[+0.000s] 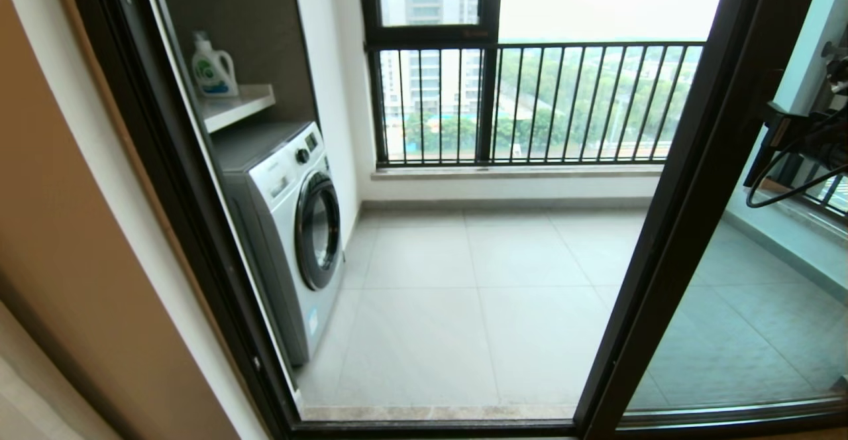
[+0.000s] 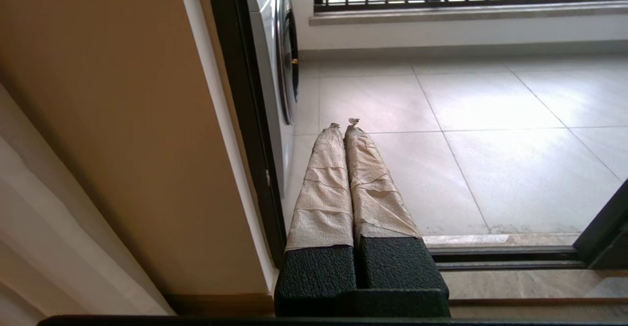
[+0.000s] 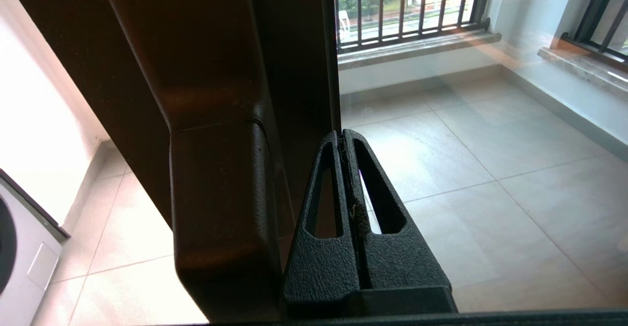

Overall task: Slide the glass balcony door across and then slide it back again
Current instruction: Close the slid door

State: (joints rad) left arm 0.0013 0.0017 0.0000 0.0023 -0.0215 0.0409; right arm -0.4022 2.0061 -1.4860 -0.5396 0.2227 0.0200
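Note:
The glass balcony door (image 1: 748,307) stands at the right of the doorway, and its dark upright (image 1: 695,181) slants across the head view. The opening to its left is wide. In the right wrist view my right gripper (image 3: 342,133) is shut with nothing between its black fingers. It lies beside the door's slim dark handle (image 3: 216,193), tips at the edge where the upright (image 3: 294,70) meets the glass. Parts of the right arm (image 1: 805,138) show at the head view's right edge. My left gripper (image 2: 343,123), fingers wrapped in beige tape, is shut and empty, low by the left jamb (image 2: 245,120).
A white washing machine (image 1: 291,228) stands on the balcony's left under a shelf with a detergent bottle (image 1: 213,69). A window with black railing bars (image 1: 530,102) closes the far side. The floor track (image 2: 505,257) crosses the threshold. Grey tiles (image 1: 477,307) lie beyond.

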